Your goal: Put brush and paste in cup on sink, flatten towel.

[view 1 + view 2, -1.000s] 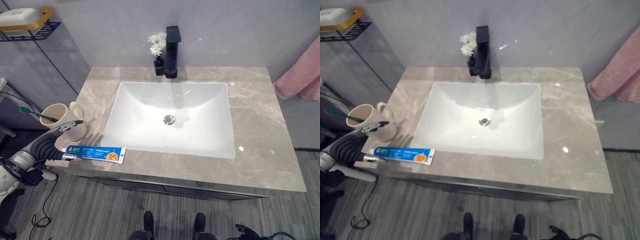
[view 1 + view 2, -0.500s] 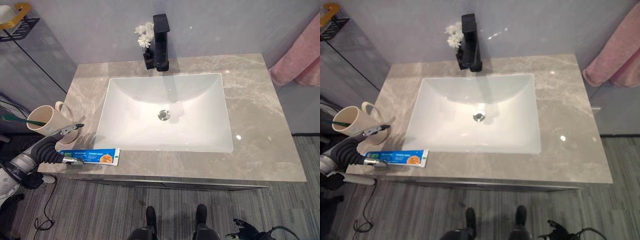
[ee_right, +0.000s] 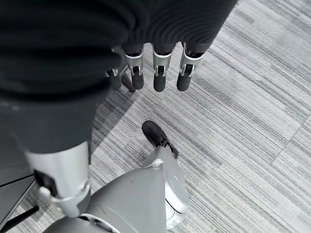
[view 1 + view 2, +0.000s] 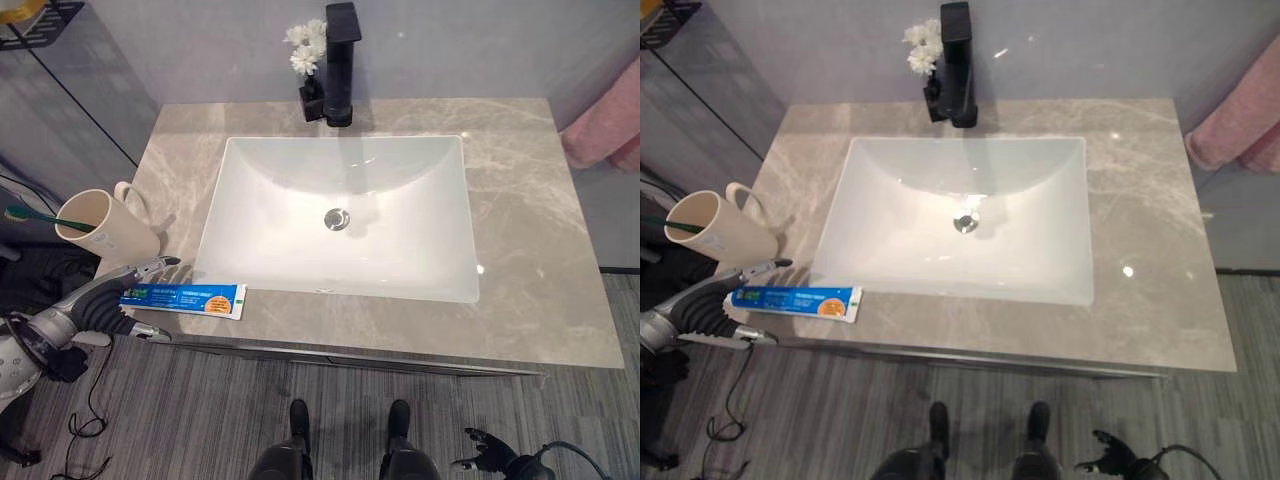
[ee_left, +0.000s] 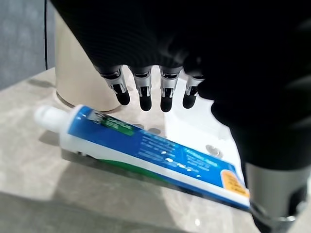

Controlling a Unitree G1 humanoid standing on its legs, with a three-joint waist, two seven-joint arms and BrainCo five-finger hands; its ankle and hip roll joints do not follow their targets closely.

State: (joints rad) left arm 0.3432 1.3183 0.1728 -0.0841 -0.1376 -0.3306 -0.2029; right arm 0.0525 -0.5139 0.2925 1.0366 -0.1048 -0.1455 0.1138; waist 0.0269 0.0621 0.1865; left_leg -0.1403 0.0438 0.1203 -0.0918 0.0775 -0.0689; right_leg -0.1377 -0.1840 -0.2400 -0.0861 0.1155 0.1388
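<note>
Left hand [image 4: 120, 290] has lowered toward glossy flat toothpaste tube [image 4: 185, 298].

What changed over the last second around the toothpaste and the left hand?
The camera shifted, so apparent shifts are mostly its own. The left hand still hovers open over the toothpaste tube, not gripping it. The tube still lies flat beside the cup, toothbrush still inside.

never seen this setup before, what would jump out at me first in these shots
The big white rectangular sink basin set in the grey marble countertop, with a black faucet at its back edge. At the counter's front left corner lies a blue and white toothpaste tube, with the left robot hand open around its cap end. Just behind stands a beige handled cup holding a green toothbrush.
</note>
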